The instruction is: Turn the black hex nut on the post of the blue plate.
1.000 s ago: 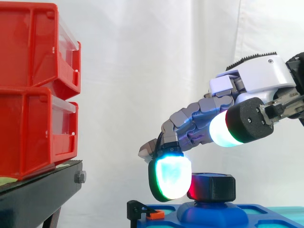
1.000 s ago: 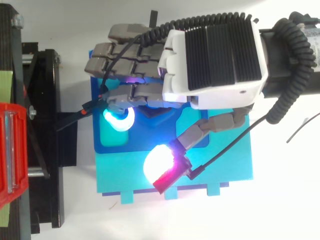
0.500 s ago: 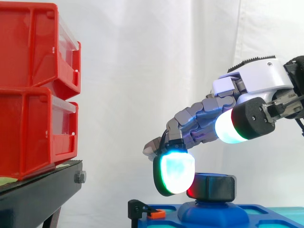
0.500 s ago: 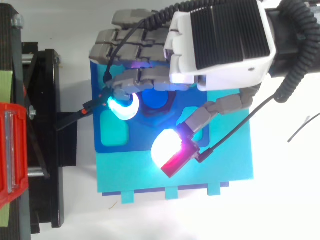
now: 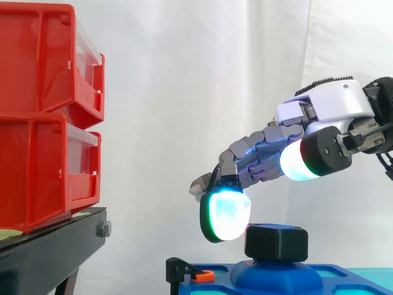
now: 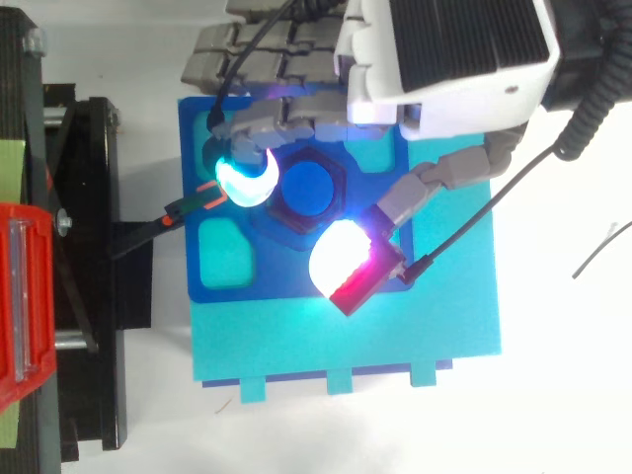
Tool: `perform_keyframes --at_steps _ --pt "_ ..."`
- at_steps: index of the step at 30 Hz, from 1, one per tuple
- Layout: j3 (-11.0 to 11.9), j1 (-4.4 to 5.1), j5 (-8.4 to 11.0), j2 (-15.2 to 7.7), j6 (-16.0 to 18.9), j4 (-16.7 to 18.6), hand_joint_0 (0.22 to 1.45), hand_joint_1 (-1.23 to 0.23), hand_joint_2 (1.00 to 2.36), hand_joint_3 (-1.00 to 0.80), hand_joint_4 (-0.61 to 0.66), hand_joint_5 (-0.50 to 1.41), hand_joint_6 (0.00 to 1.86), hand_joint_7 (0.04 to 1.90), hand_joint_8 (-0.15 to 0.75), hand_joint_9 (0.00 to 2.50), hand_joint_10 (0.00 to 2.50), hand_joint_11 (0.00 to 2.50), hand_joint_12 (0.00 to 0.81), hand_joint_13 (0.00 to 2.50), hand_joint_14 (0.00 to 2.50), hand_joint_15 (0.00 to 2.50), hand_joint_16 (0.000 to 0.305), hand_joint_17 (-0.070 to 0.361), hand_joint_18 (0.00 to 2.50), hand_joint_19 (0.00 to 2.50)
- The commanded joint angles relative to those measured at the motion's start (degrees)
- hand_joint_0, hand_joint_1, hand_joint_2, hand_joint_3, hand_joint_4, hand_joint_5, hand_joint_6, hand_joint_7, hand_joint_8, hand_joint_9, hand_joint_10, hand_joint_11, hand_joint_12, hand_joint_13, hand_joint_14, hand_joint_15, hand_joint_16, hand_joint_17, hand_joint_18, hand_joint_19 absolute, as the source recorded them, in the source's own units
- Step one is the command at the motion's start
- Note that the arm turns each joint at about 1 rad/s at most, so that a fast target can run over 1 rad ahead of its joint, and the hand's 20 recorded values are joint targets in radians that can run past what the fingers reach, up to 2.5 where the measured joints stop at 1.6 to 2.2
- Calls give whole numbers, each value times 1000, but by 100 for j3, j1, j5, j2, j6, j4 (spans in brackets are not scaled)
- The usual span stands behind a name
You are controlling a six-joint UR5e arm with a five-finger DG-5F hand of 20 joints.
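Black hex nut (image 5: 276, 242) sat on post (image 6: 310, 188) of blue plate (image 6: 267, 281); hand (image 6: 444, 49) hovered above, fingers loose, gripping nothing; risk: thumb pad (image 5: 293, 165) too high, so grip could slip off nut.

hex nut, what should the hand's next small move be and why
Probably lower the hand a little and close on the black hex nut. In the side view the thumb pad sits well above the nut and the cyan fingertip only beside it, so nothing looks clamped yet for a turn.
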Motion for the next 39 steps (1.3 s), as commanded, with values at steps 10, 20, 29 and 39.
perform_keyframes --at_steps 10,20,29,39 --pt "0 -254 -361 -10 -60 67 471 -323 1000 -500 199 -215 501 1114 232 116 0 34 364 114 0 36 57 129 0 91" --pt "0 -202 -405 -1 -25 506 471 -324 1000 -500 196 -215 501 1115 232 117 0 34 363 113 0 36 57 129 0 82" --pt "0 1 -168 -1 2 585 471 -324 1000 -500 200 -216 501 1114 232 115 0 34 363 113 2 39 58 129 0 85" --pt "0 194 61 -10 -51 251 470 -323 1000 -500 200 -214 501 1109 234 117 0 34 365 115 0 41 58 130 0 85"
